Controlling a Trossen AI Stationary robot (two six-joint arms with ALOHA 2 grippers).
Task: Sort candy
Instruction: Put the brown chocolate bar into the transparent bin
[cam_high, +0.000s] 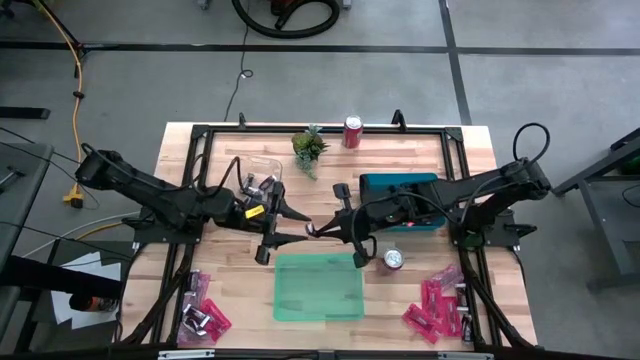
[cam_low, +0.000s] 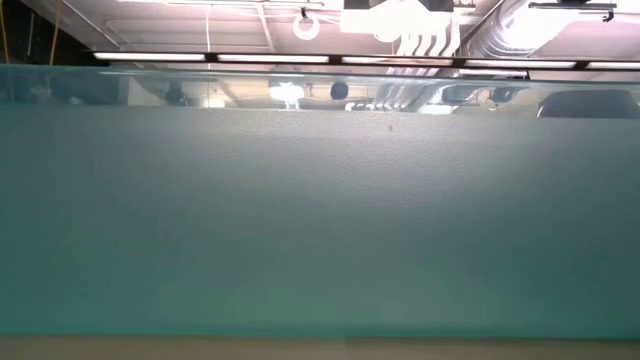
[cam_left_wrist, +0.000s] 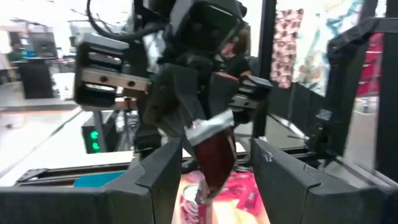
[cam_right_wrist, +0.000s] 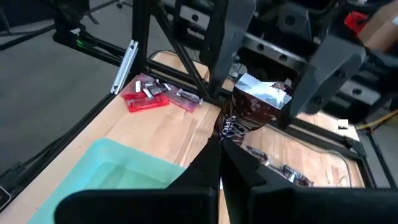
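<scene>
The right gripper (cam_high: 322, 230), at the centre of the high view just above the green tray (cam_high: 319, 287), is clenched on one end of a dark brown bar with a crimped silver end (cam_right_wrist: 252, 106). The left gripper (cam_high: 292, 227) faces it from the left with its fingers spread to either side of the bar, not yet closed on it. This looks like a handover in mid-air. To do it well, the left fingers should close on the free silver end before the right lets go, with both wrists kept level so the bar does not twist or drop.

The bar is small, glossy maroon-brown with light lettering. More candy lies in heaps: pink-red packets with silver bars at the lower left (cam_high: 203, 318) and lower right (cam_high: 438, 307) of the high view. The low view shows mostly a teal wall (cam_low: 320, 220)
</scene>
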